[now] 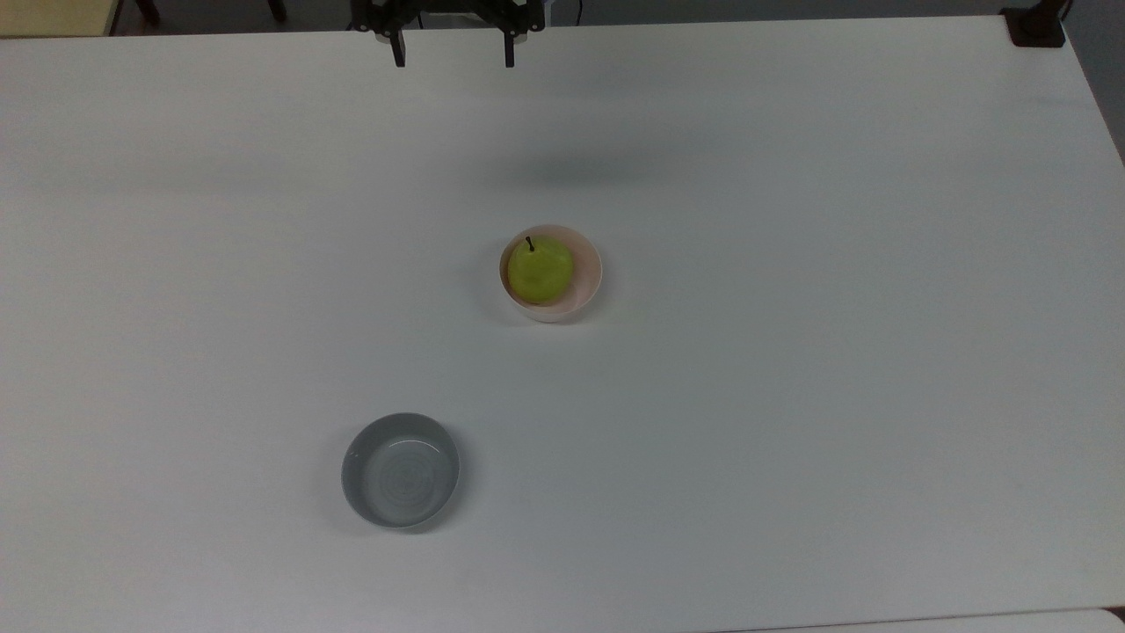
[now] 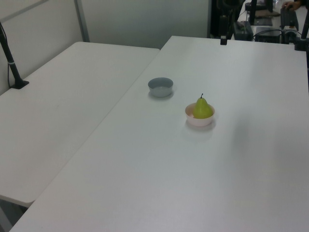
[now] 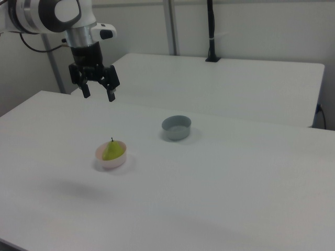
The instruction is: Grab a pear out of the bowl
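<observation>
No lettering to read anywhere here, no labels, brands, numbers or signs. The counter (image 1: 791, 396) is plain white, and both bowls are unmarked.
</observation>
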You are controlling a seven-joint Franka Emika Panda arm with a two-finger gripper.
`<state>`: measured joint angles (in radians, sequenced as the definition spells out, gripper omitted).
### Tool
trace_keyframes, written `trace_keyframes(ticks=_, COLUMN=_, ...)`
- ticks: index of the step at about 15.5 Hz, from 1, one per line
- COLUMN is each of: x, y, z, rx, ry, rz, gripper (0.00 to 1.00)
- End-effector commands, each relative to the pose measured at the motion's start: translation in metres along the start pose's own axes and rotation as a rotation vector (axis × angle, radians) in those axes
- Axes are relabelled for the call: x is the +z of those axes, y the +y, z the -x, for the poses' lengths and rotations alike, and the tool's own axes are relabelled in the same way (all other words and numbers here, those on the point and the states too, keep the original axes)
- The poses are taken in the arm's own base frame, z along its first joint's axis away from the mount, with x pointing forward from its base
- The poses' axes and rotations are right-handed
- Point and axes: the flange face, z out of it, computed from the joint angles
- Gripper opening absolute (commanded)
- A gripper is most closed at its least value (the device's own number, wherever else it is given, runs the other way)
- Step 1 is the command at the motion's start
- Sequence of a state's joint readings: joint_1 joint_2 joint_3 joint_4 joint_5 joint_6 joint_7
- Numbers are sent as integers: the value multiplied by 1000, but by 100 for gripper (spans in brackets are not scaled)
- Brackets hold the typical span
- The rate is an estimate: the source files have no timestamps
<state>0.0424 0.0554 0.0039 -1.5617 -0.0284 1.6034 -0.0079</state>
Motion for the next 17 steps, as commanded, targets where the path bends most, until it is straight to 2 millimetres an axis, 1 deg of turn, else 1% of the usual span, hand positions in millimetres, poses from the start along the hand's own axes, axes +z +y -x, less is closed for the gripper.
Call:
trace_keyframes(ticks=1, x=2, y=-5, z=3, rx=10, ry=-18, rz=-5, gripper=100)
trace_keyframes(ticks=4, x=3, y=-6, z=2, rx=7, ry=-18, rz=-5, gripper=100)
trace_keyframes(ticks=6, x=8, y=-5, z=-1, rx=9, ry=-24, rz=-5, gripper=100)
trace_keyframes(ticks=17, x=10, y=-12, z=-5, rx=-4, ry=-4, rz=-6, gripper=100)
